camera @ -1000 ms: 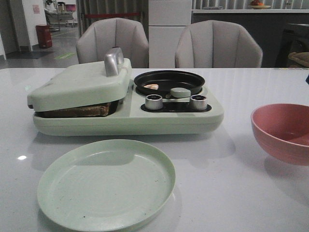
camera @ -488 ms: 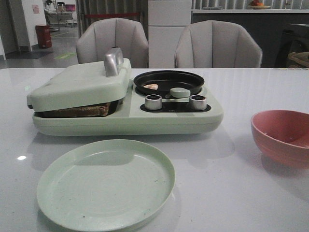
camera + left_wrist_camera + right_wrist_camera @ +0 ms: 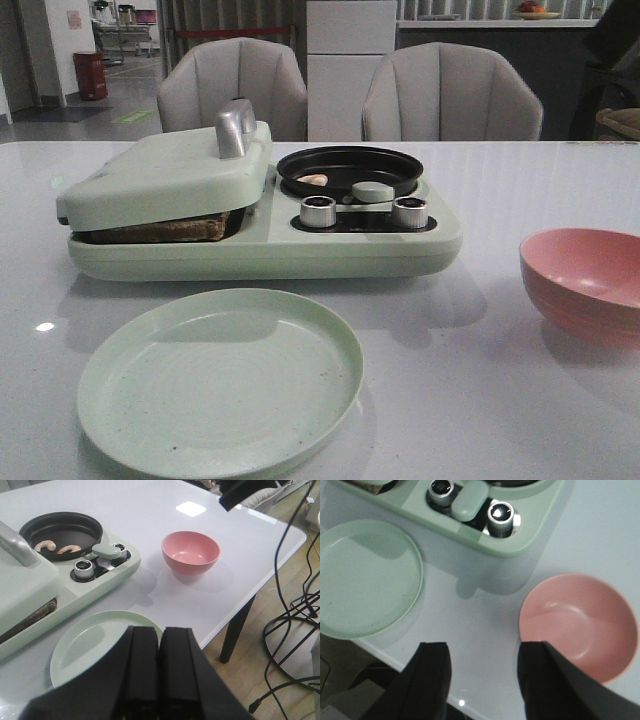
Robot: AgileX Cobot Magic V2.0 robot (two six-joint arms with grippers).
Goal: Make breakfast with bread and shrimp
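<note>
Bowl has shifted slightly; food is cooking, both arms idle.

Since a second ago the pink bowl (image 3: 585, 283) moved a bit lower and further into view; nothing else changed. Bread (image 3: 165, 230) sits under the lowered lid (image 3: 165, 170), its edge showing. Shrimp (image 3: 46, 545) lie in the black pan (image 3: 350, 170). Plate (image 3: 220, 380) is empty. Left gripper (image 3: 159, 670) pressed together, right gripper (image 3: 482, 680) spread, both holding nothing. Likely next: plating.

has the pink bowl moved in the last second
Yes. The pink bowl now sits slightly lower in the front view, nearer the camera, judged against the green breakfast maker, which has not moved.
</note>
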